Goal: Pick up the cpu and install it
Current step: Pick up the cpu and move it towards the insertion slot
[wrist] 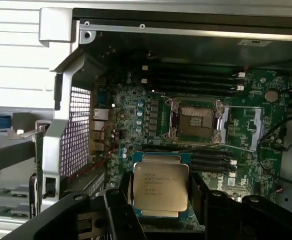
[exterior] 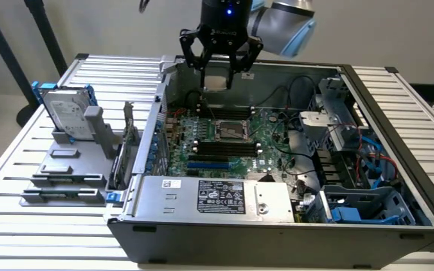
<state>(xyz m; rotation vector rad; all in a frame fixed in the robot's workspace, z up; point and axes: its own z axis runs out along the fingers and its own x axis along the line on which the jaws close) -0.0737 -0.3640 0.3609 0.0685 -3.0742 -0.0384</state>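
Gripper (exterior: 217, 78): pinching the cpu (wrist: 161, 186) by its edges, hanging over the far end of the open case (exterior: 277, 234)
Cpu: up in the air, flat, printed silver lid facing the wrist cam, well clear of the board (exterior: 266, 127)
Socket (exterior: 229, 131): on the board, lid flipped open, contacts showing
Drive (exterior: 68, 116): upright in its rack outside the case, exterior view's left

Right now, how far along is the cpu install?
Pickup looks done: the gripper holds the cpu above the open computer case. The motherboard socket sits open and empty, so seating the cpu is not yet done.
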